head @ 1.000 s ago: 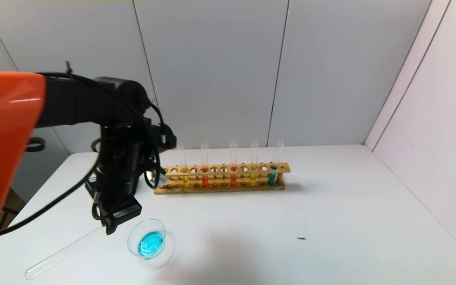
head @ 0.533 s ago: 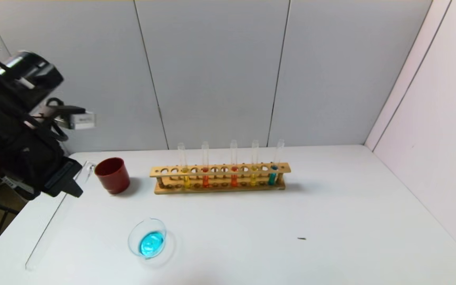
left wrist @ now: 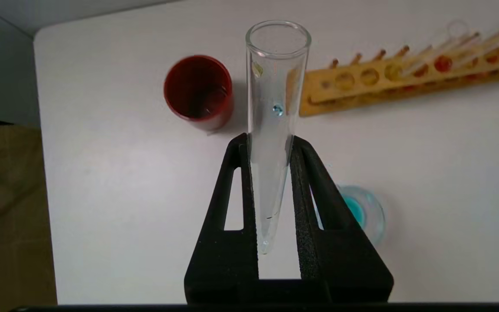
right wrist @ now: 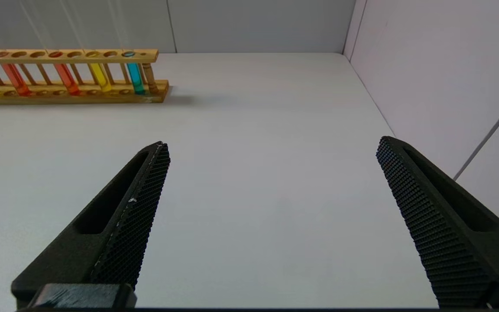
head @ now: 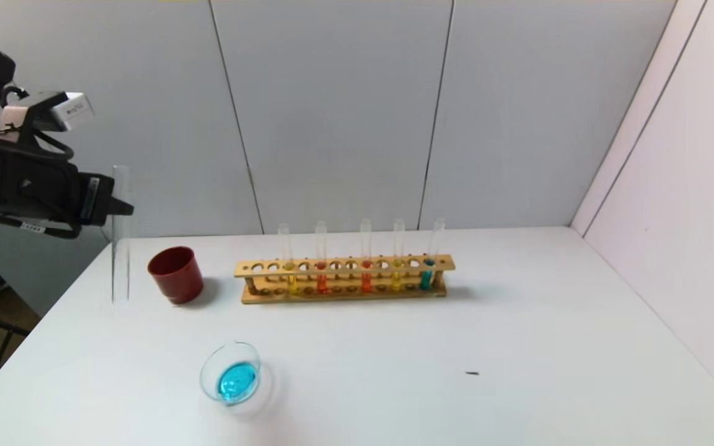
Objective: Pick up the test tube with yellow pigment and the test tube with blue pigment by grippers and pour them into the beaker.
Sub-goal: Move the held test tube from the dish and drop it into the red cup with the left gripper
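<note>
With its blue already in the beaker (head: pixel 230 374), the emptied test tube (left wrist: pixel 275 108) hangs upright, clamped in left pincer (left wrist: pixel 271 143) near red cup (head: pixel 175 274). Right pincer (right wrist: pixel 271 173) gapes, idle.

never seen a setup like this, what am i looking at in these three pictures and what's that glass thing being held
It is a two-armed robot at a white table. One picture looks down from its head; the other two come from cameras on its wrists. The left hand is shut on an empty glass test tube, held upright at the table's left edge. The right hand is open, holding nothing. On the table stand a wooden rack of tubes with yellow, orange-red and blue liquid, a dark-red cup, and a glass beaker containing blue liquid.
</note>
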